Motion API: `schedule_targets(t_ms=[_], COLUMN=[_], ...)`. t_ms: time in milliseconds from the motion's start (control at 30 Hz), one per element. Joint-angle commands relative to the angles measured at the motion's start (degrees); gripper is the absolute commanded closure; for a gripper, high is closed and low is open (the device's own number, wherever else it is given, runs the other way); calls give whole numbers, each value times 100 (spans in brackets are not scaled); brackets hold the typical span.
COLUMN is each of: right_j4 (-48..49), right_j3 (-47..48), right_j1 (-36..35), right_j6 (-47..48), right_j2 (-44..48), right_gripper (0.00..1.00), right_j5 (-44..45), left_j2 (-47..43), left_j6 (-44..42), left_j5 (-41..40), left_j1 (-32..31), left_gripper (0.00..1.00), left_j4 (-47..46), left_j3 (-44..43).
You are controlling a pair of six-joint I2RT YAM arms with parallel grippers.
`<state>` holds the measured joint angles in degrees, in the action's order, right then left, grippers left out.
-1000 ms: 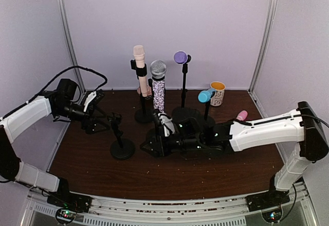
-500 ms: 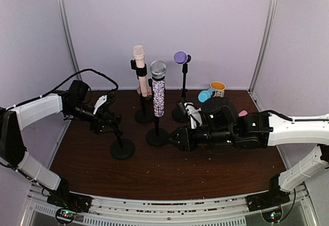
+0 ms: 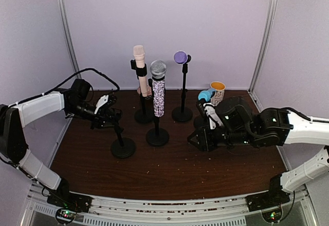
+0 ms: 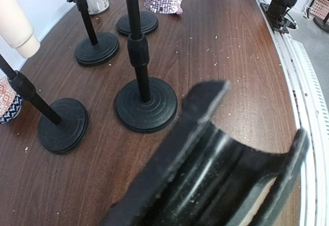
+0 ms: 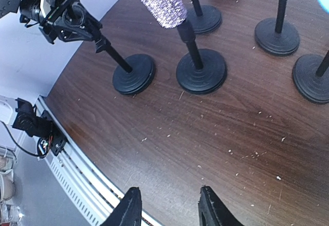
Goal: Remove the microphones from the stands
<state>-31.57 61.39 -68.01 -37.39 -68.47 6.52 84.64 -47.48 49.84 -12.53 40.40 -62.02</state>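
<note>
The left gripper (image 3: 109,114) looks clamped on the top of the empty stand (image 3: 123,147). The right gripper (image 5: 169,209) hovers high, fingers apart, right of the glitter microphone (image 3: 158,93).

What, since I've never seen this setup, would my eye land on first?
The glittery sequinned microphone with its silver mesh head, upright in a black stand mid-table. Behind it stand a pale pink microphone and a purple-headed microphone; at left, the left hand sits at the top of a bare black stand.
</note>
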Motion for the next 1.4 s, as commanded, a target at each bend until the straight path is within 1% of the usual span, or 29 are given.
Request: schedule_targets(t_ms=[0,67,133,267,333,533,700,767,800,833,900,967,1000,1067,1133,1233,1367], right_j4=[195,349,628,1002,1069,1206,1380,1479,1533,1604,1745,1895,1939,1936,1942,2054,2275], right_j3=[-290,-427,-587,-801,-846,-828,-762,-712,-665,-607,-433,-98,101,555,992,1490,1896], right_j1=[8,28,63,198,258,314,331,356,351,363,365,382,388,408,446,487,540], right_j6=[62,68,106,114,112,120,260,368,449,541,758,1018,1171,1459,1724,2090,2449], right_j2=[289,433,598,855,912,906,907,856,799,736,539,196,21,-369,-742,-1190,-1644], right_gripper=[60,61,60,60,60,61,58,55,52,47,37,27,24,20,16,13,8], right_j5=[625,936,1154,1392,1454,1621,1821,1904,1927,1950,1991,1974,1935,1899,1826,1739,1664], left_j2=[2,37,207,980,1428,2248,2712,2847,2885,2873,2802,2674,2598,2447,2266,1890,1241], left_j6=[-185,-228,-273,-385,-364,93,271,313,355,369,347,342,313,291,283,425,657], left_j5=[-192,-312,-448,-489,-527,-718,-966,-1048,-1060,-1053,-1000,-1006,-1030,-1093,-1114,-1222,-1398], left_j1=[159,373,631,1158,1298,1586,1704,1744,1755,1761,1759,1756,1760,1762,1761,1765,1774], left_gripper=[83,86,86,84,81,81,77,72,66,59,39,23,18,5,2,2,2], left_j4=[-40,-40,46,650,707,78,-281,-295,-292,-256,-166,-156,-106,87,315,634,1155], left_j3=[-363,-513,-825,-1972,-2464,-3320,-3709,-3829,-3870,-3874,-3801,-3635,-3554,-3437,-3345,-3175,-2910])
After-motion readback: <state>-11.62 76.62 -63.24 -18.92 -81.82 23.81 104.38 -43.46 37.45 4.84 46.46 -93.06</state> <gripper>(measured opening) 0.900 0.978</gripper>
